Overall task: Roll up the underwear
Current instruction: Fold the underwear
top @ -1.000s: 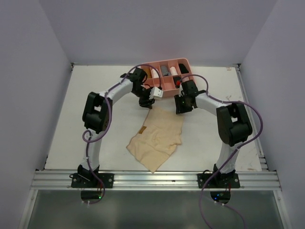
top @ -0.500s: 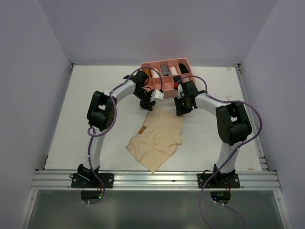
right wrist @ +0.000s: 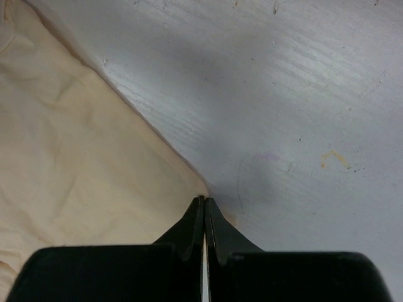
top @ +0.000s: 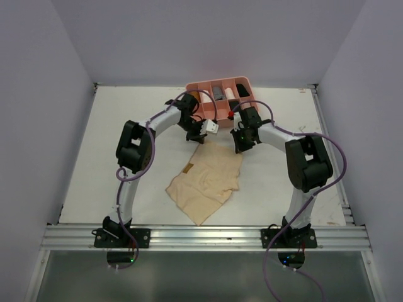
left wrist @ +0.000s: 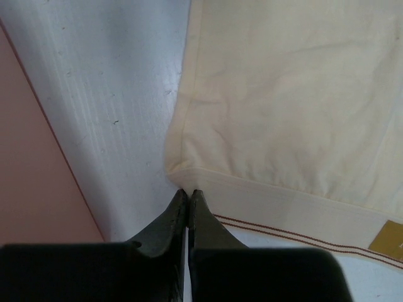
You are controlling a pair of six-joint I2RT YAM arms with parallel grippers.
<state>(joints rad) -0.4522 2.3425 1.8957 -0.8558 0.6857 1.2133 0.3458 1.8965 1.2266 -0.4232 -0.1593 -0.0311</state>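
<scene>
The pale tan underwear [top: 208,179] lies spread flat on the white table, its waistband along the left side. My left gripper [top: 196,139] is down at the far left corner of the waistband. In the left wrist view its jaws [left wrist: 188,192] are shut, pinching the corner of the underwear [left wrist: 289,113], with the striped band running off to the right. My right gripper [top: 238,148] is at the far right corner of the cloth. Its jaws [right wrist: 204,199] are shut on the tip of the underwear [right wrist: 82,157].
A rigid pink divided tray [top: 242,82] stands just behind both grippers, with rolled items in its compartments. Its wall [left wrist: 31,176] shows close on the left in the left wrist view. Grey walls enclose the table on three sides.
Both grippers have gone from part open to shut at the underwear's far corners. The left arm has shifted slightly right, and the cloth's far edge has moved a little.
</scene>
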